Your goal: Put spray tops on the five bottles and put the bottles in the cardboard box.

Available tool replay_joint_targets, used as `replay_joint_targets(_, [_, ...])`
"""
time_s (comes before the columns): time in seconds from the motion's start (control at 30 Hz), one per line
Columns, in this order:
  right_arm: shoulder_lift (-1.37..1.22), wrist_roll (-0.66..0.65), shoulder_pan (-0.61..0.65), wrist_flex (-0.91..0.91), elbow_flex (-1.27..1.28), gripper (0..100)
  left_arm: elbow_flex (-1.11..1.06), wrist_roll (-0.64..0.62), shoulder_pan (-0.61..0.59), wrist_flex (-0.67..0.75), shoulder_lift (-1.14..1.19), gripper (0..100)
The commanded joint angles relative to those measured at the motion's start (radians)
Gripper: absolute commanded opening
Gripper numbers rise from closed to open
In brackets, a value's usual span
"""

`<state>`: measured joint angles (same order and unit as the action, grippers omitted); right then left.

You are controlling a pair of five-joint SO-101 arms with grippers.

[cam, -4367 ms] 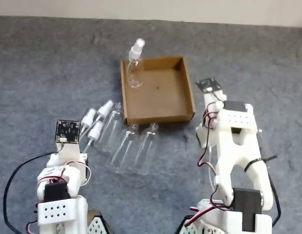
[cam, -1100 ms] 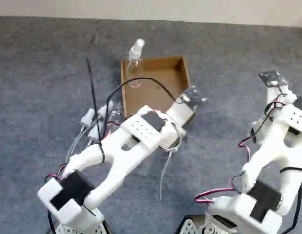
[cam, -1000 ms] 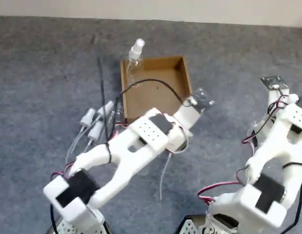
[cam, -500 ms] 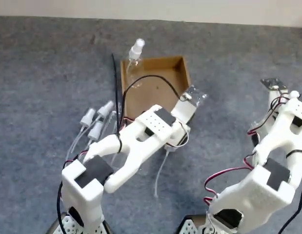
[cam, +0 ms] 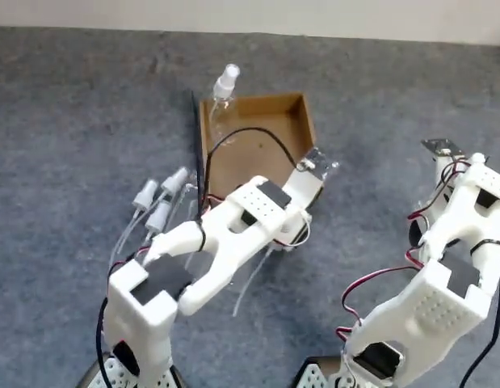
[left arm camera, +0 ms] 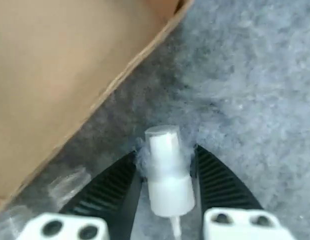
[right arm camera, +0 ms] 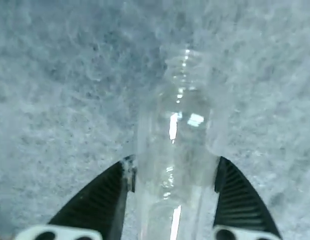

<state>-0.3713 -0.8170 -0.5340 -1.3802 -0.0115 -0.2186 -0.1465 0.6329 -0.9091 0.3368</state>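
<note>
Fingers of the left arm [left arm camera: 114, 185] grip a spray top [left arm camera: 167, 172] near the cardboard box [left arm camera: 54, 65]. The right fingers [right arm camera: 102, 200] grip an open bottle [right arm camera: 177, 150]. Line the tube [cam: 251, 283] up with the neck [right arm camera: 187, 65], then push gently.

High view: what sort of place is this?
Likely a robotics lab tabletop: two white arms over a grey felt-covered table, a cardboard box, and loose spray tops laid out.

Two arms [cam: 233, 234], [cam: 455, 267]. One cardboard box [cam: 308, 121]. One capped bottle [cam: 223, 105] at the box's upper-left corner and one uncapped bottle [right arm camera: 177, 150]; bottles under the centre arm cannot be counted. Three loose spray tops [cam: 144, 195], [cam: 175, 179], [cam: 158, 217] at centre left, plus one more spray top [left arm camera: 167, 175].
</note>
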Motion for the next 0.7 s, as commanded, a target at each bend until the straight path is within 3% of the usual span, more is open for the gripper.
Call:
replay_joint_targets(0.0, [-0.013,-0.008,0.019,0.045,-0.021,18.9,0.093,0.005,-0.005,-0.028,0.071,12])
replay_joint_targets(0.13, [-0.021,-0.008,0.019,0.050,-0.021,17.1,0.225,0.006,-0.010,-0.152,0.114,5])
replay_joint_targets(0.2, [-0.016,-0.008,0.013,0.053,-0.021,10.6,0.277,0.006,-0.007,-0.195,0.114,0])
replay_joint_targets(0.3, [-0.012,-0.003,0.002,0.047,-0.041,0.0,0.344,0.006,-0.005,-0.252,0.111,0])
replay_joint_targets(0.67, [0.228,0.011,-0.025,-0.030,-0.096,0.4,0.831,0.005,-0.008,-0.605,0.039,0])
